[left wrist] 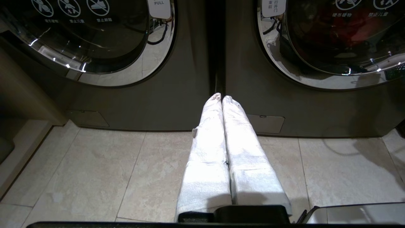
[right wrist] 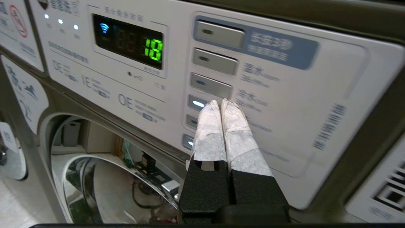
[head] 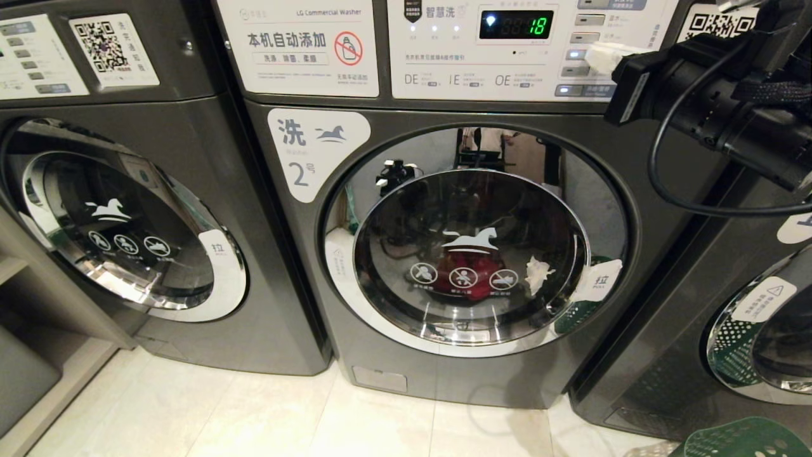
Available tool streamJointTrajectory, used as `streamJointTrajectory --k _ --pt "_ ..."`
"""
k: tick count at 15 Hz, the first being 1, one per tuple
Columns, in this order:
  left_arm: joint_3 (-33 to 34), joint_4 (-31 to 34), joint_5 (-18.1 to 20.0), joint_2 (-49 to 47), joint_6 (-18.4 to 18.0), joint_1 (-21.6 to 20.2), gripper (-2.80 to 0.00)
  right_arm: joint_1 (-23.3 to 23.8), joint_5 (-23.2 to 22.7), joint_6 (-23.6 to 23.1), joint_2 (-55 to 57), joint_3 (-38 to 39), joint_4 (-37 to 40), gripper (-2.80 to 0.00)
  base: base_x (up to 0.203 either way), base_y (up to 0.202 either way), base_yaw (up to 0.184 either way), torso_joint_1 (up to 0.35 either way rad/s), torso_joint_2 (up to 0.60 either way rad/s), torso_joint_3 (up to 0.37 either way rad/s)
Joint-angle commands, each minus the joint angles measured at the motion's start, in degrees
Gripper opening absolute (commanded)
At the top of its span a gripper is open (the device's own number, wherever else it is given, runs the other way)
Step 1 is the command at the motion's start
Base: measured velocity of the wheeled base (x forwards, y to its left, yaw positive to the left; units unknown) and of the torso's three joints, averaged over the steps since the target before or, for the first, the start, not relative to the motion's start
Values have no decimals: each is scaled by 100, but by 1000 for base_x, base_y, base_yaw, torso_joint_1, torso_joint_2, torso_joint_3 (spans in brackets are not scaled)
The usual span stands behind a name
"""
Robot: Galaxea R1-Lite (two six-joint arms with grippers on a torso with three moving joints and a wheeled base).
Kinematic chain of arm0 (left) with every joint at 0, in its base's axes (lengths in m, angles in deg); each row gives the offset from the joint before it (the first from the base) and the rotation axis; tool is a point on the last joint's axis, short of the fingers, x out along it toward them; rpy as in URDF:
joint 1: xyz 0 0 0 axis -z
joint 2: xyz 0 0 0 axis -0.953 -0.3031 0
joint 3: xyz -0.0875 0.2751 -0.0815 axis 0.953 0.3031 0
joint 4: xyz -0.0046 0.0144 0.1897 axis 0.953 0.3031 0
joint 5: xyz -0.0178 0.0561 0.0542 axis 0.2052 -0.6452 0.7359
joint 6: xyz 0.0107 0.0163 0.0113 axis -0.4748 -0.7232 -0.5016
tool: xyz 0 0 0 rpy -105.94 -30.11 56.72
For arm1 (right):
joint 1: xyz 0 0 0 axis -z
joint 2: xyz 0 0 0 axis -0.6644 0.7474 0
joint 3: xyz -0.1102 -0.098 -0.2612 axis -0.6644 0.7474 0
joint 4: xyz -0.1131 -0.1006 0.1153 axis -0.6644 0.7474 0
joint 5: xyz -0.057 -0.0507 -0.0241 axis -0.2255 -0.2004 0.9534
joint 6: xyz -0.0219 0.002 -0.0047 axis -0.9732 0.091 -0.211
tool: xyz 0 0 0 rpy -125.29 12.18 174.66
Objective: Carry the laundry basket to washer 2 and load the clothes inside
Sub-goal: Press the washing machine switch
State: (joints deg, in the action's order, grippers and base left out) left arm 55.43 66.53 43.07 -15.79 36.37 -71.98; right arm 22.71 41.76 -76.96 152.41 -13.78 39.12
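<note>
At washer 2's [head: 444, 254] button panel [right wrist: 221, 79], right gripper's [right wrist: 221, 103] jaws pressed together.

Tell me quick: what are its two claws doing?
Left gripper: closed, holding nothing, low near the floor.
Right gripper: closed, holding nothing, tips at the washer's buttons.

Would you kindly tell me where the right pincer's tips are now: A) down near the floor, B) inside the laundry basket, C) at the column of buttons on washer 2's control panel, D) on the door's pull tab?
C: the right pincer, shut, points its tips at the button column beside the green display of washer 2.
</note>
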Motion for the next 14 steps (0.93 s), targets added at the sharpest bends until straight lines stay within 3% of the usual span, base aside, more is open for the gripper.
streamJointTrajectory --k 1,5,14 --pt "9 1 0 2 -8 -3 -280 -26 -140 0 -386 305 151 -280 0 0 0 0 0 0" --pt "9 -7 9 2 -8 -3 -280 -40 -344 1 -625 770 220 -280 0 0 0 0 0 0" --pt "9 -7 0 2 -8 -3 -280 -75 -345 4 -177 719 193 -280 0 0 0 0 0 0"
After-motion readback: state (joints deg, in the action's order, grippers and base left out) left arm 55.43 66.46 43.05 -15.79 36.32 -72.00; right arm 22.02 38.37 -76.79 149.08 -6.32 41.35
